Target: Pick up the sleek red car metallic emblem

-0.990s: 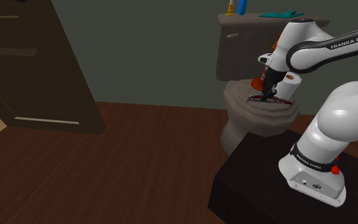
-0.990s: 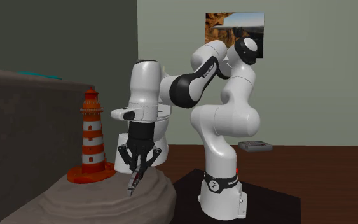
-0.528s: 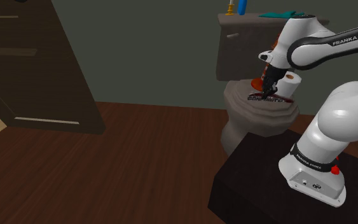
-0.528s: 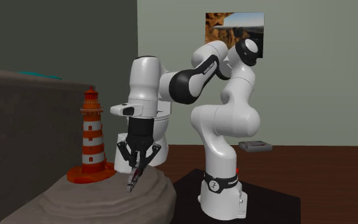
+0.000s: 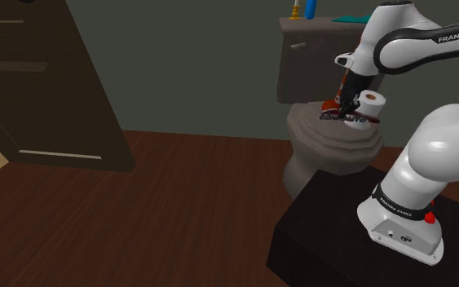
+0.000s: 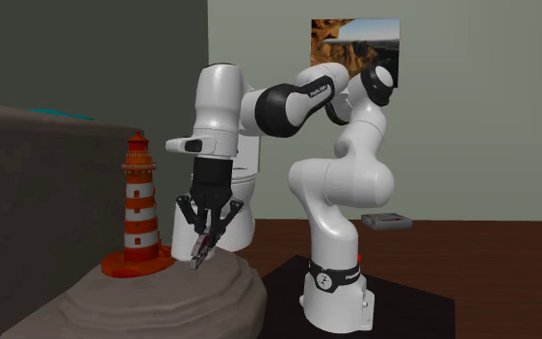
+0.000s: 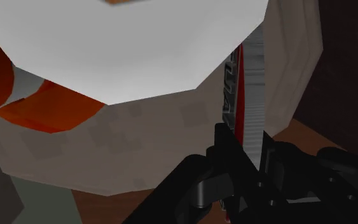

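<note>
Black two-finger gripper point(image 6: 201, 252) is closed narrow on the thin red-and-silver car emblem point(image 7: 240, 89). Pos.: upper right of shoulder view, just above the tan toilet lid point(image 5: 333, 143). My est.: light, stiff, slick plate. I'd grip flat faces near mid-length w/ firm squeeze.

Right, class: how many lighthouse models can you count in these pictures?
1. The red-and-white striped lighthouse stands on the toilet lid, beside the gripper that clasps the red emblem. Another could be hidden behind the arm.
</note>
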You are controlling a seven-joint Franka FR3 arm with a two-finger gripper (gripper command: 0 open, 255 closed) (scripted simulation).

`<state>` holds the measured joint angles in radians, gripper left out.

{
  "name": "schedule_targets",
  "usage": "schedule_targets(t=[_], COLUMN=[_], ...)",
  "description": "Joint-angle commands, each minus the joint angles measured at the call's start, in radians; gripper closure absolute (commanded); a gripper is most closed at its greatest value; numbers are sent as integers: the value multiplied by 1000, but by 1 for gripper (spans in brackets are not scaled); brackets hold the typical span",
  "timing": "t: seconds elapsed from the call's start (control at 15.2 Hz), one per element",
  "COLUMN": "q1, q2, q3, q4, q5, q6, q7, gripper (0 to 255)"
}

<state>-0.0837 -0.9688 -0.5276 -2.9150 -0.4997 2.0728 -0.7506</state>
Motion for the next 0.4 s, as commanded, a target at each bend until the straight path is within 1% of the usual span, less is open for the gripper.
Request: schedule_targets(t=[0.0,0.2,0.33], q1=[5,13,14], q2=[-19,-35,-36], q3=[16,35,36], q4=[22,54,55], q5=[17,37,38], q6=[-40,-87,-89], q7=[-2,-5,-5], gripper=[255,255,255])
